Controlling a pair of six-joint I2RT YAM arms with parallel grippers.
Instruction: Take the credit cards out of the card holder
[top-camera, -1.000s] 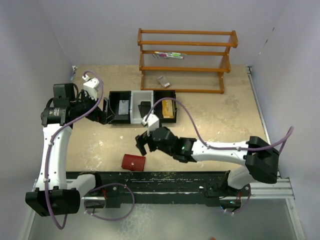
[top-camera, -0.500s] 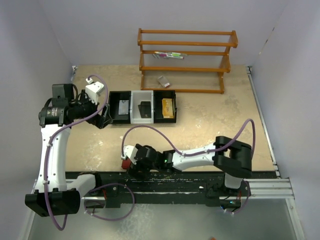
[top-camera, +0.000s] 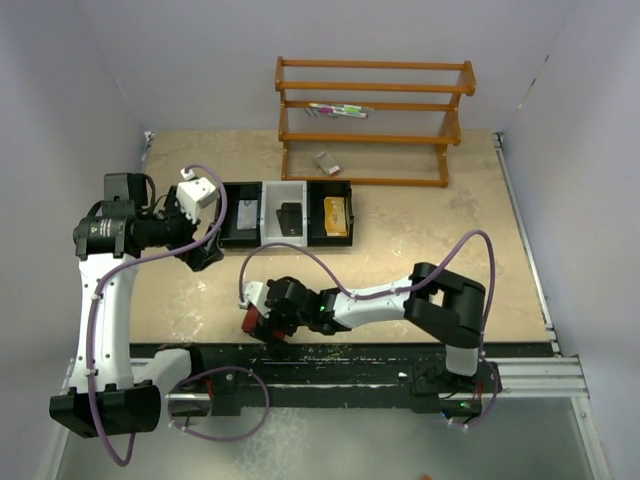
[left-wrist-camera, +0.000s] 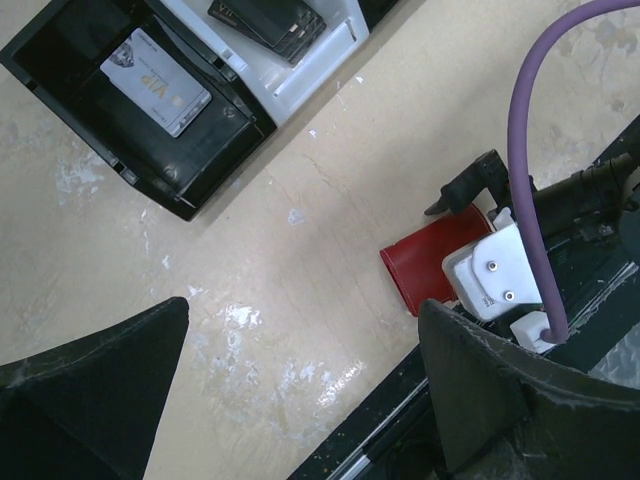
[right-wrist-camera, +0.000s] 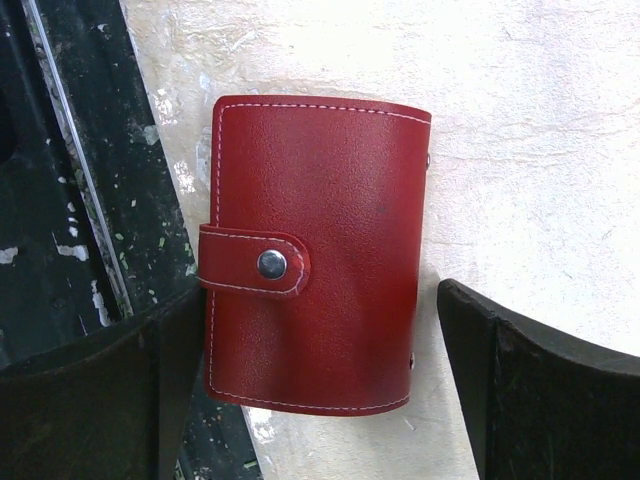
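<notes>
We're looking down the right wrist camera, and the red wallet (right-wrist-camera: 320, 180) is lying flat on the table (right-wrist-camera: 520, 120), folded shut, with its snap tab (right-wrist-camera: 255, 263) buttoned at the 9 o'clock side. The right gripper (right-wrist-camera: 320, 330) is hanging directly over it with the jaws spread. One finger (right-wrist-camera: 90, 400) is sitting at the wallet's 9 o'clock edge and the other at 3 o'clock. Both are just beside the leather, and we can't tell whether either is touching. From overhead, we're seeing the wallet at roughly 7 o'clock on the table, right against the dark rail (top-camera: 400, 358) at the near edge. The left gripper (left-wrist-camera: 300, 330) is hovering released, gripping nothing, at 9 o'clock of the tray (left-wrist-camera: 200, 160). A silver card (left-wrist-camera: 155, 68) is lying in the tray's left black compartment, a dark block (left-wrist-camera: 268, 20) is sitting in the white middle one, and a gold block (top-camera: 336, 215) is resting in the right one. A wooden rack (top-camera: 370, 138) is standing at 12 o'clock.
</notes>
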